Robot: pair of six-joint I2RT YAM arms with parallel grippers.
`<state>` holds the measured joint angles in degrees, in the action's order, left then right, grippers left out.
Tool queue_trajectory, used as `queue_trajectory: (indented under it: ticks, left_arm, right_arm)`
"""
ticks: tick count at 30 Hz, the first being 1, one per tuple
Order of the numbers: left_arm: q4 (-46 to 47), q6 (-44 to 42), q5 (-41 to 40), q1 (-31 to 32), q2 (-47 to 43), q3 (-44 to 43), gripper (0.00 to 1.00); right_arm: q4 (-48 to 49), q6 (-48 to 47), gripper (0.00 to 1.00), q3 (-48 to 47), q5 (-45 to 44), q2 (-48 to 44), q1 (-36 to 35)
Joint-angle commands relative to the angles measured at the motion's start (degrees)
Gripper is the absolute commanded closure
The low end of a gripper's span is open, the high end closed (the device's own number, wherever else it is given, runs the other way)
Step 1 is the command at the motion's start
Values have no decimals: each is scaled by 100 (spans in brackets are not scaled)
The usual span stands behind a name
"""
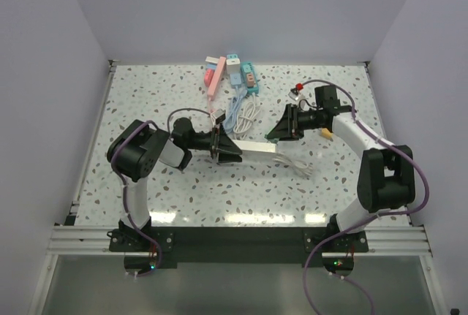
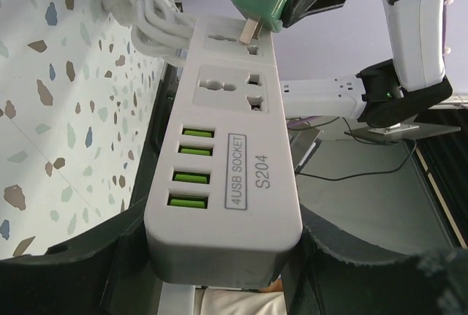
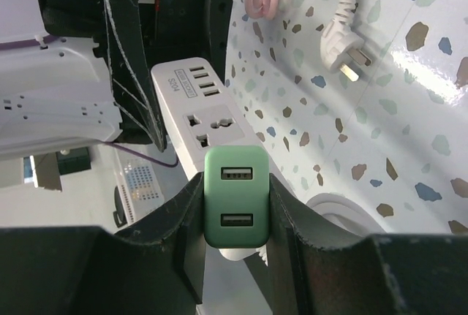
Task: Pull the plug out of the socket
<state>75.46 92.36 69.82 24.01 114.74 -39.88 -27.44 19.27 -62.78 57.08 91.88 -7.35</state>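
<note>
Green plastic, the plug (image 3: 235, 205) is sitting squeezed between the two fingers of the right gripper (image 3: 235, 216), which is closing firmly on its sides. In the left wrist view it is leaning over the 12 o'clock end of the white power strip (image 2: 234, 183), and its metal prong (image 2: 251, 31) is showing almost bare (the tip is looking to be just at the mouth of the socket hole, though I cannot tell if it is touching). The left gripper (image 2: 223, 253) is clamping the strip's other end, at 6 o'clock in that view, over the speckled table (image 1: 146, 96).

I am judging that the pulling step is nearing its finish. The next move is calling for a straight draw of the plug away from the strip's face, with the left arm stopping the strip from following. In the top view, some loose white cables (image 1: 245, 114) are lying at 12 o'clock from the strip.
</note>
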Motion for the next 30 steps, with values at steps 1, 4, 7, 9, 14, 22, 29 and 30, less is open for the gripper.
queue_trajectory:
  ticks: [1,4,7,9,14,22,29,30]
  left_arm:
    - [3204,143,139,-159,-302,-3,100]
    - [1556,-1076,-258,-327,-566,-11,100]
    - [-484,-2448,-460,-336,-725,-431,100]
    - [-1531,-3114,-610,-336,-690,-695,100]
    - [-2342,-3488,-654,-336,-217,-1478,100]
    - [-2624,-3689,-654,-336,-56,-1603,100]
    - [-4159,-4682,-1092,-353,-662,-1295,100]
    - [-4380,-4935,-1189,-353,-768,-1234,100]
  right_arm:
    - [-15,-195,100,-42,-766,-222,199]
    - [28,-99,100,370,-857,-425,191]
    - [29,51,100,626,-347,-460,68]
    - [-77,-10,100,697,-425,-521,-151]
    - [-253,-125,100,943,-777,-583,-714]
    - [-192,-55,100,734,-1295,-671,-689]
    - [-419,673,100,126,-3709,-812,-180]
    - [-498,779,100,100,-4531,-785,-57]
